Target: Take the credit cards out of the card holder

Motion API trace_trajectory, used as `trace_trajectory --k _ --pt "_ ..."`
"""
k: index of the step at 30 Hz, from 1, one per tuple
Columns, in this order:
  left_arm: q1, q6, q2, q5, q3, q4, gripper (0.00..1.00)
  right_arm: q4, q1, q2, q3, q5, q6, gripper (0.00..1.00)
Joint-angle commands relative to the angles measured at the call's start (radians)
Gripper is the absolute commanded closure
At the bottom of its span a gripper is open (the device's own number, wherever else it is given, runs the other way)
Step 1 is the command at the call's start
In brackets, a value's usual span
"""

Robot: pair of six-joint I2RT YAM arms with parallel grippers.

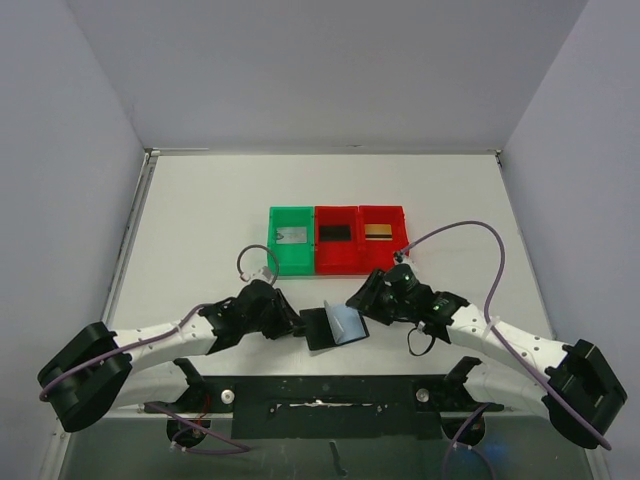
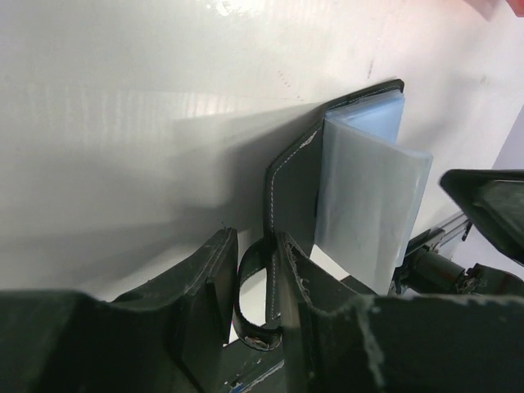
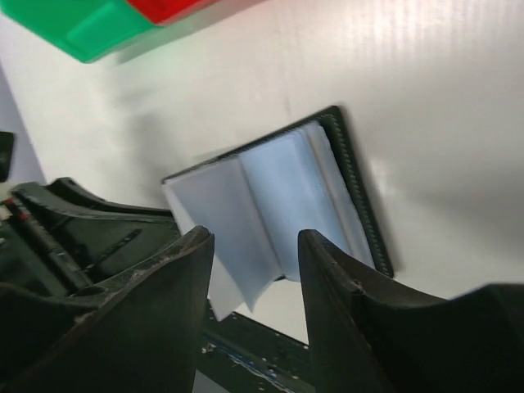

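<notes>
Card holder (image 2: 293, 192) hides its strap edge between left hand (image 2: 252, 255) fingers.

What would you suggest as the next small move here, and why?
Probably open the left gripper and let go of the card holder, which it pinches by the cover: the grey card, black card and gold card already lie in the bins, the holder's pockets look empty, and the right gripper hangs open over them.

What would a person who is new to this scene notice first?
The open black card holder sits at the near edge of the table, its cover pinched by the left tool, the right tool open over it. Behind, a green bin and two red bins each hold one card.
</notes>
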Motion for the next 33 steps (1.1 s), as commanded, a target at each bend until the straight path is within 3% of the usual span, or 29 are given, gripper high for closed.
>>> trace_trajectory --k 1,16,33 --pt "0.003 0.066 0.021 0.014 0.074 0.001 0.76 -0.060 -0.020 -0.025 -0.026 -0.002 -0.041 0.54" --pt "0.003 0.162 0.095 0.032 0.167 -0.068 0.84 -0.028 -0.003 0.146 0.031 -0.054 -0.096 0.59" --pt "0.003 0.206 0.154 0.050 0.209 -0.085 0.88 0.249 -0.005 0.155 -0.011 -0.240 -0.085 0.60"
